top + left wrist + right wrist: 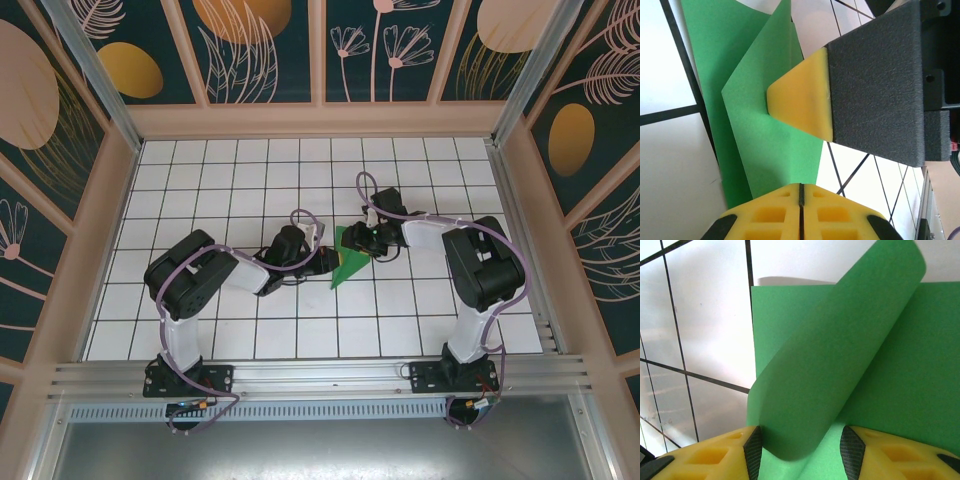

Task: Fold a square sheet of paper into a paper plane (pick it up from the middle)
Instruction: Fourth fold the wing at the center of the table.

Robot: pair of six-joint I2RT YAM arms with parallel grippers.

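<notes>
The green paper (pixel 347 262) lies partly folded on the white grid table (pixel 250 180), between my two grippers. In the left wrist view the paper (pixel 765 140) shows a raised crease, and a yellow fingertip (pixel 802 100) of the right gripper presses on it. My left gripper (pixel 801 192) is shut, its yellow pads together at the paper's near edge; I cannot tell whether paper is caught between them. My right gripper (pixel 801 452) is open, with a curled flap of the paper (pixel 840 355) standing between its fingers. In the top view the left gripper (pixel 326 259) and the right gripper (pixel 360 243) meet at the sheet.
Wooden walls (pixel 320 118) enclose the table on three sides. An aluminium rail (pixel 320 375) runs along the near edge by the arm bases. Bare tiles (pixel 250 180) lie to the left, to the right and behind the paper.
</notes>
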